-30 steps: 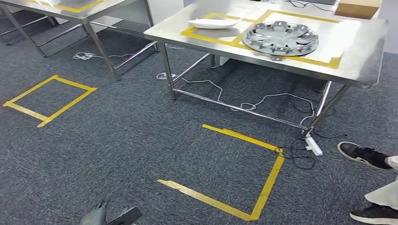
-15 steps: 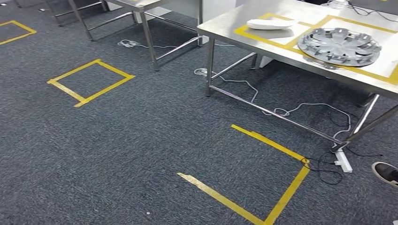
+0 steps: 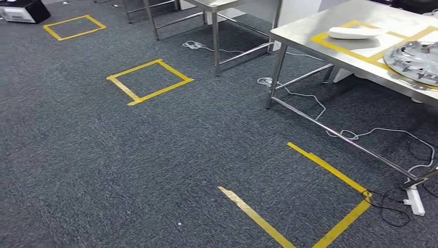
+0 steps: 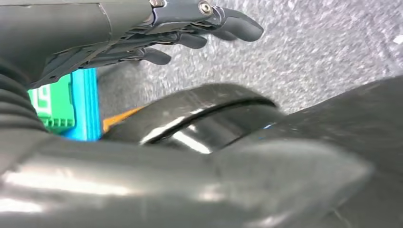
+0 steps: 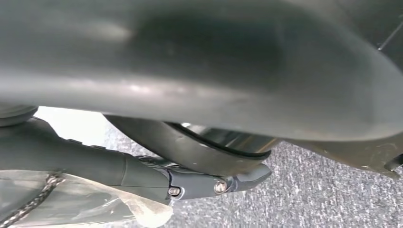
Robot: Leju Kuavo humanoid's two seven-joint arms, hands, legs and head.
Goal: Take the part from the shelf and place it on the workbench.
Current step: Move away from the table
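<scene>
A silver wheel cover (image 3: 418, 59) and a white curved part (image 3: 356, 32) lie inside yellow tape outlines on the steel workbench (image 3: 302, 32) at the far right of the head view. My left hand (image 4: 190, 33) hangs over grey carpet in the left wrist view, its dark fingers stretched out and apart, holding nothing. My right hand (image 5: 209, 183) also hangs above the carpet, with a dark finger held straight and nothing in it. The rest of that hand is hidden.
Yellow tape squares (image 3: 150, 82) mark the carpet, another (image 3: 72, 26) farther off beside a black box (image 3: 23, 10). A larger tape outline (image 3: 320, 165) lies before the workbench. Cables (image 3: 310, 101) and a power strip (image 3: 416, 199) trail under it. A second steel table's legs (image 3: 217, 36) stand behind.
The camera has turned left, so the whole scene has slid right. The workbench is now at the right edge, and the person's shoes have left the picture.
</scene>
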